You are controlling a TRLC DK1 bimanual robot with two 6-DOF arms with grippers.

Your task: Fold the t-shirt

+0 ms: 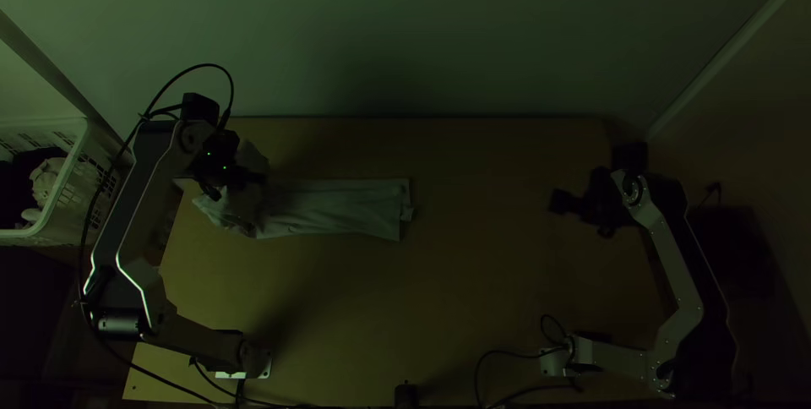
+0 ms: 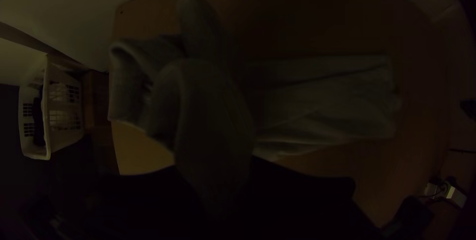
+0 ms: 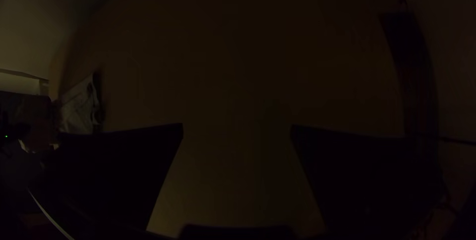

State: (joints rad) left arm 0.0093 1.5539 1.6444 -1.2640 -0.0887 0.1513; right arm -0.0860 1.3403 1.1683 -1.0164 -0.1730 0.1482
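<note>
In the top view my left gripper [image 1: 253, 177] is over the left end of the grey t-shirt [image 1: 338, 206]. The shirt's right part lies as a long, narrow folded strip with some creases. In the left wrist view my left gripper [image 2: 215, 170] is shut on a thick bunch of the t-shirt [image 2: 327, 101], which rises between its dark fingers. Around it the left end is bunched and partly raised. My right gripper [image 1: 561, 202] is over the table's right side, apart from the cloth. The right wrist view has that gripper [image 3: 237, 131] open, with bare table between its fingers.
A white laundry basket [image 1: 72, 181] with cloth inside stands beyond the table's left edge. The wooden table [image 1: 473, 291] extends between the shirt and the right arm. Cables lie near the front edge, and a wall rises behind the table.
</note>
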